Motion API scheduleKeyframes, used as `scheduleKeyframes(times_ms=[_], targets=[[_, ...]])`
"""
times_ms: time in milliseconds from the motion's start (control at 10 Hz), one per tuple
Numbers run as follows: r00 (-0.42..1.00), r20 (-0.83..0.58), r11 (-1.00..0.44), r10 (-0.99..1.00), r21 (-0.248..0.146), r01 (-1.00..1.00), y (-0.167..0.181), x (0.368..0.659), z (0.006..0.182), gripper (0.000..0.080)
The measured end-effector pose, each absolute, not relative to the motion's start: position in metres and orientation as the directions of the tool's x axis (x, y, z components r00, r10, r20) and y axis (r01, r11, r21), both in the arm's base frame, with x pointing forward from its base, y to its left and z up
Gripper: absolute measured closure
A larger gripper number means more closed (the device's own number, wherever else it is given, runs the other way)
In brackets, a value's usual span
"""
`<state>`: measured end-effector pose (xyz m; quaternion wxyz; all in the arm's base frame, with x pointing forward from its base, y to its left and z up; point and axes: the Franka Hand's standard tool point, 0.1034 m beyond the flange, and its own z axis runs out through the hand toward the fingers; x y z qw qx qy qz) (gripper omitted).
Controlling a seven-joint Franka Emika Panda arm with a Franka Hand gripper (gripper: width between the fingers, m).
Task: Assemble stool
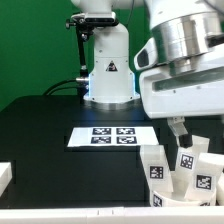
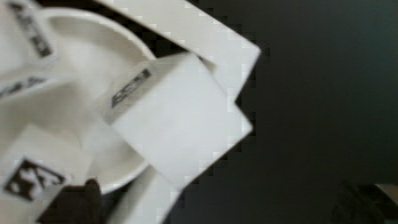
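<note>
Black tabletop (image 1: 40,130) under me, stool parts gathered close by the front edge.

Nearest, the legs (image 1: 180,168) stand bunched at the exterior view's right, tags outward; my gripper (image 1: 178,128) hangs just above them, fingers spread wide and gripping nothing. From my wrist I see the round seat (image 2: 71,90) with a leg (image 2: 178,120) lying across its rim, so I judge the jaws are parted to clear it. Beyond lies the marker board (image 1: 108,136), then my base (image 1: 108,70).

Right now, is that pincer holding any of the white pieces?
Nothing is held: the pincer stands open above the chunky white plastic legs.
</note>
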<state>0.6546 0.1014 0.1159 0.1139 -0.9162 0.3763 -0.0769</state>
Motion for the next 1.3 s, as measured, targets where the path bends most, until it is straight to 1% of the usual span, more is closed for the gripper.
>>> scheduleKeyframes(times_ms=[100, 200, 400, 500, 600, 700, 800, 900, 1000, 1100, 1300], targets=[[0.807, 0.044, -0.789, -0.589, -0.246, -0.563, 0.104, 0.656, 0.117, 0.0151], [0.848, 0.058, -0.831, -0.526, -0.244, -0.499, 0.104, 0.658, 0.119, 0.0151], [0.901, 0.091, -0.89, -0.424, -0.226, -0.396, 0.101, 0.658, 0.118, 0.0151], [0.91, 0.097, -0.9, -0.402, -0.224, -0.374, 0.101, 0.658, 0.118, 0.0151], [0.969, 0.126, -0.967, -0.212, -0.172, -0.189, 0.1, 0.657, 0.116, 0.0151], [0.992, 0.129, -0.994, 0.014, -0.109, 0.028, 0.103, 0.657, 0.11, 0.0151], [0.979, 0.092, -0.977, 0.184, -0.096, 0.192, 0.11, 0.656, 0.099, 0.0151], [0.964, 0.106, -0.964, 0.244, -0.086, 0.253, 0.117, 0.659, 0.098, 0.0151], [0.942, 0.17, -0.951, 0.29, -0.057, 0.303, 0.118, 0.658, 0.104, 0.0151], [0.924, 0.152, -0.931, 0.351, -0.047, 0.362, 0.112, 0.653, 0.101, 0.0151], [0.868, 0.147, -0.878, 0.474, -0.006, 0.48, 0.106, 0.655, 0.1, 0.0151]])
